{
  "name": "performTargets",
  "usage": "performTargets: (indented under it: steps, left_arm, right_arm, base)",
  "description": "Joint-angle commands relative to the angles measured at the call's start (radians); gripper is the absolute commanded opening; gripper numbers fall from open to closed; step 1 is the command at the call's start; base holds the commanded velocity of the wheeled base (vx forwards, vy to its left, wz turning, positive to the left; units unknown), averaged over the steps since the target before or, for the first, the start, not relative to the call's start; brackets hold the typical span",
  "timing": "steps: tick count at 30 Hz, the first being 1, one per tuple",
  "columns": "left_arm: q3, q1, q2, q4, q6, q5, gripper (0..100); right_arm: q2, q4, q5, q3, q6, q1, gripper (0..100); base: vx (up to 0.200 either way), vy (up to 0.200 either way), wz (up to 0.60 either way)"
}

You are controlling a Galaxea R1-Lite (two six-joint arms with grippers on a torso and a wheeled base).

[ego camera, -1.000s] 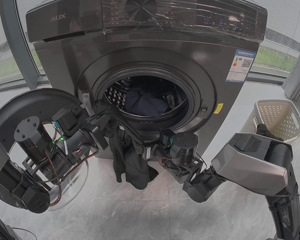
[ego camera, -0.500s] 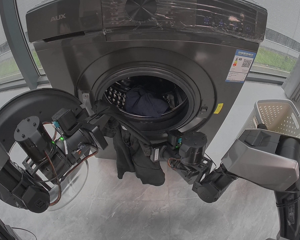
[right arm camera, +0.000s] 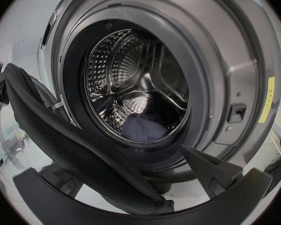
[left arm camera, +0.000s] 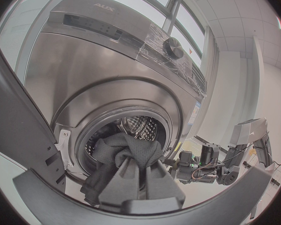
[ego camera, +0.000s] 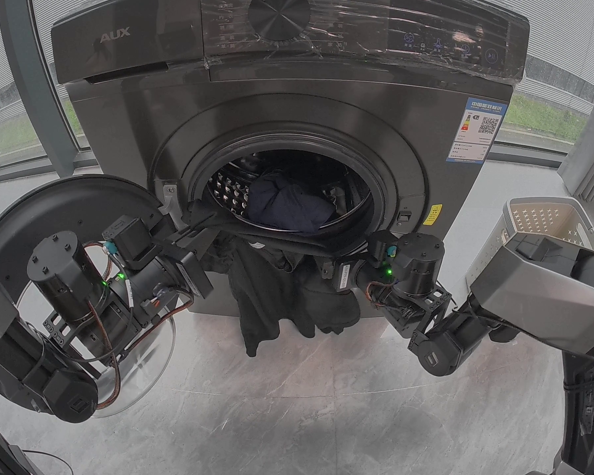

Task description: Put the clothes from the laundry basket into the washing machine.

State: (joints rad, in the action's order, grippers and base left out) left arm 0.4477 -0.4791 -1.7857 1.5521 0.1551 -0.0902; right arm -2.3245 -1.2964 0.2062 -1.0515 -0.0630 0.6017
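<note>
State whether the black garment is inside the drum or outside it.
Outside: the black garment stretches from the left gripper across the washing machine's opening and hangs towards the floor. Only a blue garment lies inside.

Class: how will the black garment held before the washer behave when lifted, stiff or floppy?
Probably floppy: the black garment sags between the left gripper and right gripper. Likely light: a taut strip carries it. Its hanging folds may catch the door rim.
</note>
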Motion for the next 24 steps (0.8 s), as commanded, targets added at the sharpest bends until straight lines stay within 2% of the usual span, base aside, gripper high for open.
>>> performTargets:
  steps: [1, 6, 14, 20, 24]
  left_arm:
    - [-0.003, -0.009, -0.001, 0.000, 0.001, 0.000, 0]
    - [-0.004, -0.022, 0.002, 0.000, 0.001, 0.000, 0]
    - [-0.004, -0.033, 0.026, 0.000, 0.000, -0.002, 0]
    - [0.013, -0.033, 0.025, 0.000, 0.001, 0.000, 0]
    - [0.017, -0.026, 0.016, -0.001, 0.000, 0.001, 0]
  right_arm:
    - [0.039, -0.001, -0.001, 0.036, 0.002, 0.009, 100]
    - [-0.021, -0.001, -0.001, 0.033, 0.002, 0.056, 100]
    - [-0.190, 0.002, 0.001, -0.111, -0.001, 0.116, 100]
    - [-0.199, -0.011, -0.001, -0.105, -0.001, 0.139, 100]
    - [-0.162, -0.024, -0.010, -0.035, -0.001, 0.161, 100]
  base:
    - [0.000, 0.000, 0.00]
    - [0.000, 0.000, 0.00]
    - [0.000, 0.000, 0.00]
    - [0.000, 0.000, 0.00]
    - [0.000, 0.000, 0.00]
